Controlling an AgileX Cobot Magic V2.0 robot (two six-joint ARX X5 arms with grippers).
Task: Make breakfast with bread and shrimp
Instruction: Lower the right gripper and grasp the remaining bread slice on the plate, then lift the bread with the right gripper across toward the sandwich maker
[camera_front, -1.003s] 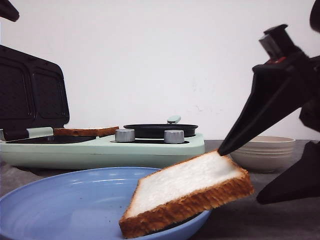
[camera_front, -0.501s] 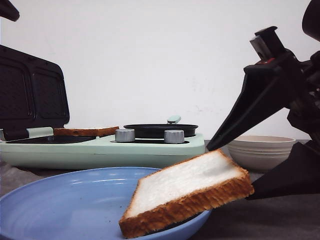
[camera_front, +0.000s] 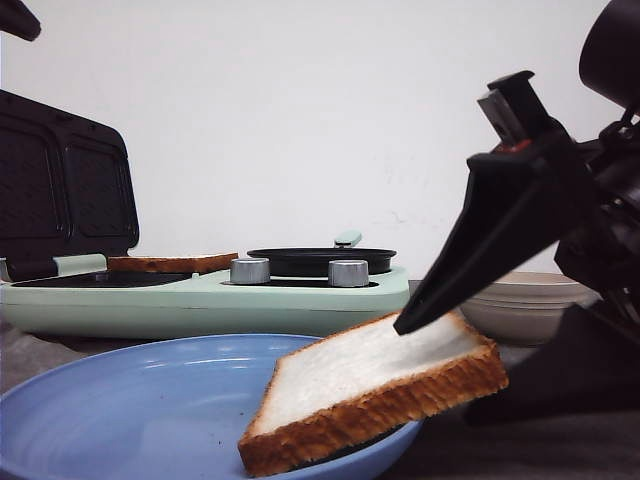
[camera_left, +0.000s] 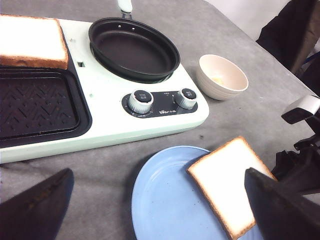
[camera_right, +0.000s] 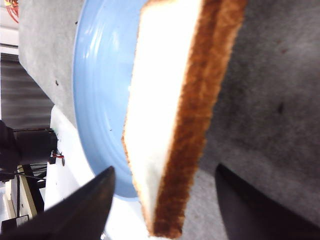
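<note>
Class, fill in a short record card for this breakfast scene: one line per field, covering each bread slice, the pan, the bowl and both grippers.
Slice on plate: bread leaning on the blue plate rim, overhanging it
Other slice: second slice on the cooker's grill side
Pan: frying pan, empty
Bowl: cream bowl, beside the cooker
Right gripper: open, straddling the plate slice's edge
Left gripper: open, holding nothing

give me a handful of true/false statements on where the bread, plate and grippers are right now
1. One slice of bread lies tilted on the rim of the blue plate, overhanging it. True.
2. The right gripper is shut on that slice. False: its jaws are open on either side of the slice's edge.
3. A second slice sits on the green cooker. True.
4. The black pan holds bread. False: it is empty.
5. The left gripper holds a bowl. False: it is open and empty.
</note>
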